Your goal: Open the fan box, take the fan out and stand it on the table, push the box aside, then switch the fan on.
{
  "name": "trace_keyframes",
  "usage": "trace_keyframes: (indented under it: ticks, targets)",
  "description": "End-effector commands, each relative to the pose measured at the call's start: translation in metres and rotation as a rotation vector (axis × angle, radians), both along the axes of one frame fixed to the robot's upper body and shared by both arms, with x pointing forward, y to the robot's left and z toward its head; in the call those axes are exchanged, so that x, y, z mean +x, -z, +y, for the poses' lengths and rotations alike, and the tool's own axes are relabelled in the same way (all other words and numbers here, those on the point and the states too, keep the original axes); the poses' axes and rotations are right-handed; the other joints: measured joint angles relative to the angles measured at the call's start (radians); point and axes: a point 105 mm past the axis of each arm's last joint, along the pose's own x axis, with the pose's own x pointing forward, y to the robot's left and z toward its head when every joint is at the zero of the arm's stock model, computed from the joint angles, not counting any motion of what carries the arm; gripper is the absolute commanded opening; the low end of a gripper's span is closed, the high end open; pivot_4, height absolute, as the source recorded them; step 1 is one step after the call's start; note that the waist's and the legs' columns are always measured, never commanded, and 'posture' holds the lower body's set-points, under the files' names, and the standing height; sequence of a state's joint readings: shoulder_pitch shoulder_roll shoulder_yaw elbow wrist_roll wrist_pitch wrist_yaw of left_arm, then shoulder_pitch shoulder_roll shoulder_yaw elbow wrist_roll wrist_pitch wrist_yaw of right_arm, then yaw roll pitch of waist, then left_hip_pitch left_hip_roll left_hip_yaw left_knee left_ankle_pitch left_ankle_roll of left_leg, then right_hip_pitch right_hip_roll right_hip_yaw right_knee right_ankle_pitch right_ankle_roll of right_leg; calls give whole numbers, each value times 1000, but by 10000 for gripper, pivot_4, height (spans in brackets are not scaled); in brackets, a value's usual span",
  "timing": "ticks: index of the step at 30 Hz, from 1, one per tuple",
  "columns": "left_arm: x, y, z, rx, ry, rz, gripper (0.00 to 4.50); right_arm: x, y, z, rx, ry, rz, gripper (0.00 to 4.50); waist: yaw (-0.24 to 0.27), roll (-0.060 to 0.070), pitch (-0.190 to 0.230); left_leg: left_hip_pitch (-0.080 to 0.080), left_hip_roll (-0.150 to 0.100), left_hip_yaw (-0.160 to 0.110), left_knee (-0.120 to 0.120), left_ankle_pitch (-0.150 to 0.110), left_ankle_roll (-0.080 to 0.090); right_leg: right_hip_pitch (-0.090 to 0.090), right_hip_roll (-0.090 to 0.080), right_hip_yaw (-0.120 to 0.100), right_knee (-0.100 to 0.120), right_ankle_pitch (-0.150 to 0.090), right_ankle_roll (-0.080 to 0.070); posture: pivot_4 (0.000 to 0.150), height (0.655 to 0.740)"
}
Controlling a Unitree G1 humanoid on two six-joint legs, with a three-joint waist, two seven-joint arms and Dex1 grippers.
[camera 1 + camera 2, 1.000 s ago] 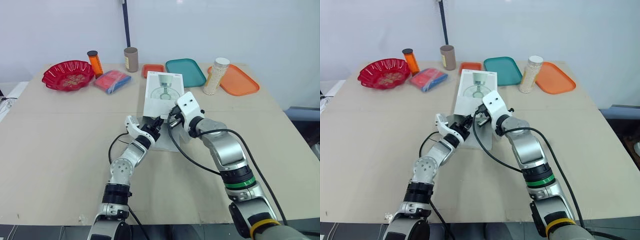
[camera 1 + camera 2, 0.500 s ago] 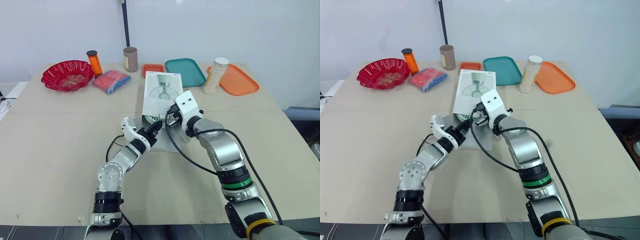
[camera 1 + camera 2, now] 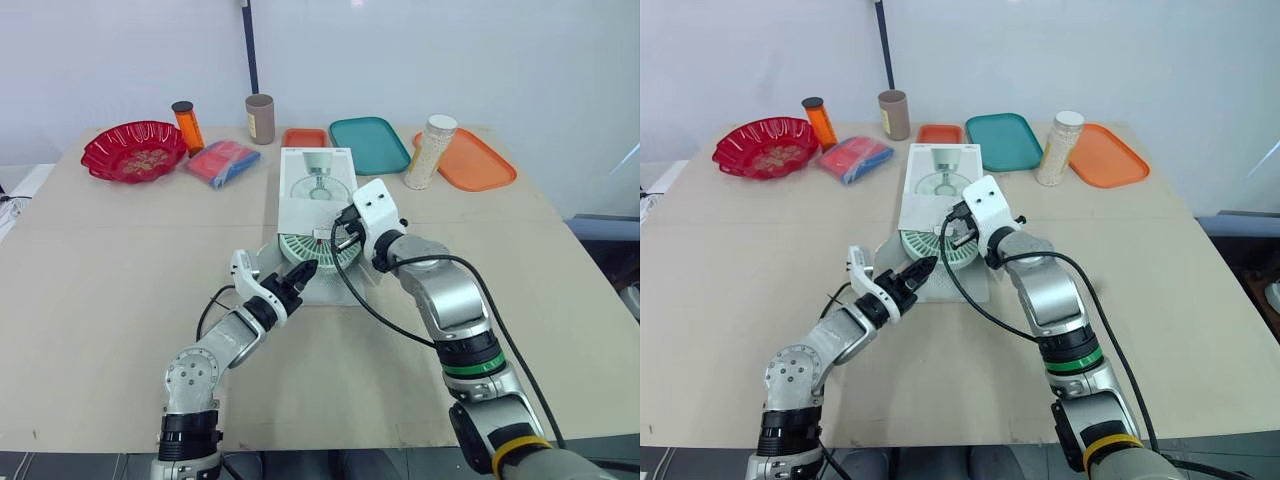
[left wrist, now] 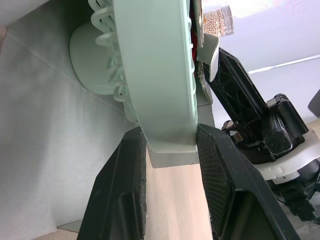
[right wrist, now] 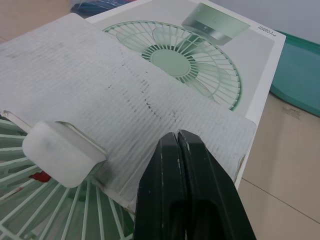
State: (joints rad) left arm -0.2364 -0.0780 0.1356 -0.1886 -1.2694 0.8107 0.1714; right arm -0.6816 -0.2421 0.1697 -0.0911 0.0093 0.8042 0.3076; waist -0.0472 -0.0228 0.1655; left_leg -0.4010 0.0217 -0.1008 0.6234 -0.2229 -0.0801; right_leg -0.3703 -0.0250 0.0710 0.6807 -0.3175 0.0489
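The fan (image 3: 305, 246) lies flat at mid-table, its pale green grille half out of the open mouth of the box (image 3: 318, 178). I'd judge it light, hollow plastic. The outer rim looks stiff enough to grip, the thin grille ribs would flex or snap, and the smooth finish could slip. The rim is the place to take hold, and my left gripper (image 3: 298, 273) has it there, its 2 fingers (image 4: 125, 175) clamped on either side of the rim's edge.

My right gripper (image 5: 176, 137) has its 2 fingers pressed together, tips resting on the box's grey inner flap (image 5: 100, 85). I read that as steadying the box, though I can't tell how firmly. The fan's base and switch are hidden inside the box or under the flap. A white rounded block (image 5: 60, 145) sits at the flap's edge over the grille, and I can't make out what it is. A jar of white beads (image 3: 432, 150) stands well apart, toward the far side of the table (image 3: 100, 280).
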Motion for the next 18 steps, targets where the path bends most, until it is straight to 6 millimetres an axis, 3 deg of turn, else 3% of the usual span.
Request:
trace_keyframes:
  ticks: [1,13,15,18]
  targets:
    - [0,13,13,41,-49,57,10236,4,6,-3,2,15,25,0,0,0,0,0,0,0,0,0,0,0,0,0,0,0,0,1500,7400]
    - [-18,13,22,92,-23,57,10236,7,7,1,-2,7,26,0,-2,0,0,1,1,1,-1,0,0,0,0,1,0,0,0,1500,7400]
    - [-19,9,20,98,-19,33,20332,7,8,1,-2,5,28,0,-1,0,0,1,1,1,-1,0,0,0,0,1,0,0,0,1500,7400]
    - [-19,9,23,142,-29,25,29047,6,8,1,-4,4,29,0,0,0,0,1,1,1,-1,0,0,0,0,1,0,0,0,1500,7400]
